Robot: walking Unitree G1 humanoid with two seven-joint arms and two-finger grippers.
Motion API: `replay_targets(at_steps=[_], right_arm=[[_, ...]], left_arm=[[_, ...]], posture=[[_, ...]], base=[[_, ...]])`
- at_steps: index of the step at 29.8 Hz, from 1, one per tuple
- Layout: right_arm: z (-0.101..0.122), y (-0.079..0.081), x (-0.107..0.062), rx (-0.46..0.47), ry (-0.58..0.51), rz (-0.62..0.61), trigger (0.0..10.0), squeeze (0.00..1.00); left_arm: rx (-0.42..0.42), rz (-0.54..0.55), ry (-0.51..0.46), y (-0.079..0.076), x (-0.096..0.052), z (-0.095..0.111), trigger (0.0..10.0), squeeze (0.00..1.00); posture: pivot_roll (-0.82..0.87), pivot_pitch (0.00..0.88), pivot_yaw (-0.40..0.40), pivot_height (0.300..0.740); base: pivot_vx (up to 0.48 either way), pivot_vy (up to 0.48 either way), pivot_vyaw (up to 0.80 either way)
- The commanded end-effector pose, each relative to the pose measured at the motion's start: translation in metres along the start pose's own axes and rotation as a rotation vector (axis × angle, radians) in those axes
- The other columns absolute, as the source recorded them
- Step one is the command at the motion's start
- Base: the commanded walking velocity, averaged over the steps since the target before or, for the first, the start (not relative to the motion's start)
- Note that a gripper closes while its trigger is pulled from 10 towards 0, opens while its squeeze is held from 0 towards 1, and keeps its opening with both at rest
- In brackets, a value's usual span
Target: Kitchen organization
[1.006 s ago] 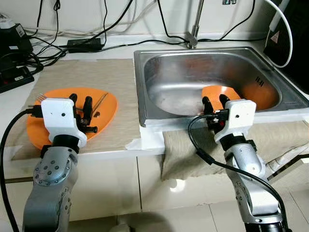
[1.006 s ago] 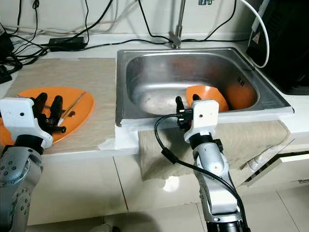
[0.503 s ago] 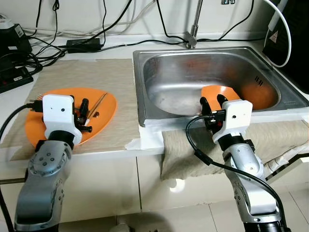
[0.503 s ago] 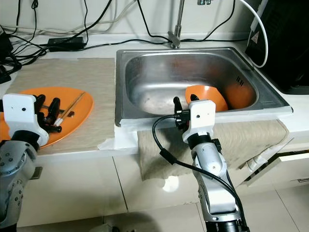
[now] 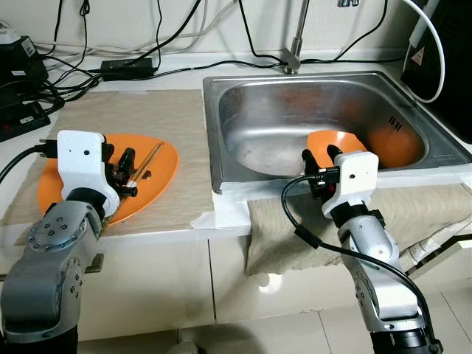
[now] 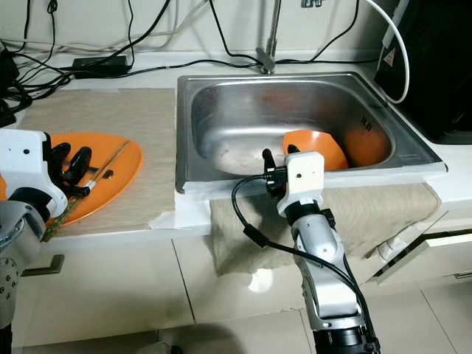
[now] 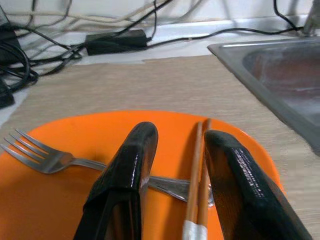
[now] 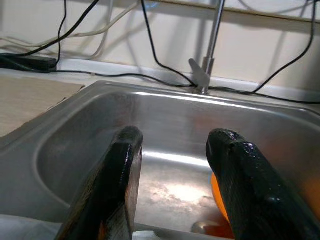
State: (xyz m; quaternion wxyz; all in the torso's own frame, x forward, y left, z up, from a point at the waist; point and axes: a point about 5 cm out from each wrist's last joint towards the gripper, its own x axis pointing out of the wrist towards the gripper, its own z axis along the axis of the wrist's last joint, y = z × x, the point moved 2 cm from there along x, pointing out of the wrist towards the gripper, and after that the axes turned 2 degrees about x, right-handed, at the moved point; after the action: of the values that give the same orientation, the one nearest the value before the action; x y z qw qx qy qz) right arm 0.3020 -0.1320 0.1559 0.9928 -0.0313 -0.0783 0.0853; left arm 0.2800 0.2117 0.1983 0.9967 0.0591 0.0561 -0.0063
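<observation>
The big steel sink sits in the counter. An orange bowl lies inside the sink, near its front wall. A tan mat lies just left of the sink. An orange plate rests on that mat, left of the sink. On the plate lie a fork and chopsticks.

The left gripper hangs low over the plate, fingers apart with the chopsticks between them, gripping nothing. The right gripper is at the sink's front edge, spread wide, empty.
</observation>
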Motion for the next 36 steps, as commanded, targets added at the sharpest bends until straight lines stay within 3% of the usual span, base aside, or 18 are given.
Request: replay_targets(at_steps=[1, 8, 18, 19, 36], right_arm=[[0.0, -0.001, 0.001, -0.001, -0.005, 0.006, 10.0, 0.0], [-0.004, -0.003, 0.004, 0.001, 0.005, 0.007, 10.0, 0.0], [-0.006, -0.004, 0.005, 0.005, 0.008, 0.003, 10.0, 0.0], [-0.006, -0.004, 0.005, 0.005, 0.009, 0.002, 10.0, 0.0], [-0.008, -0.005, 0.006, 0.003, 0.011, -0.001, 10.0, 0.0]], left_arm=[[-0.003, -0.017, 0.005, 0.0, -0.001, 0.005, 10.0, 0.0], [0.007, -0.084, 0.097, -0.006, -0.002, 0.002, 10.0, 0.0], [0.044, -0.133, 0.156, -0.006, -0.002, 0.004, 10.0, 0.0], [0.044, -0.133, 0.157, -0.006, -0.001, 0.004, 10.0, 1.0], [0.053, -0.182, 0.211, -0.011, -0.002, -0.001, 10.0, 1.0]], posture=[[0.15, 0.02, -0.001, 0.74], [0.15, 0.011, -0.004, 0.74], [0.15, 0.008, -0.002, 0.74], [0.15, 0.01, -0.001, 0.74], [0.14, 0.008, -0.003, 0.74]], base=[[0.0, 0.0, 0.0], [0.0, 0.0, 0.0], [0.0, 0.0, 0.0], [0.0, 0.0, 0.0], [0.0, 0.0, 0.0]])
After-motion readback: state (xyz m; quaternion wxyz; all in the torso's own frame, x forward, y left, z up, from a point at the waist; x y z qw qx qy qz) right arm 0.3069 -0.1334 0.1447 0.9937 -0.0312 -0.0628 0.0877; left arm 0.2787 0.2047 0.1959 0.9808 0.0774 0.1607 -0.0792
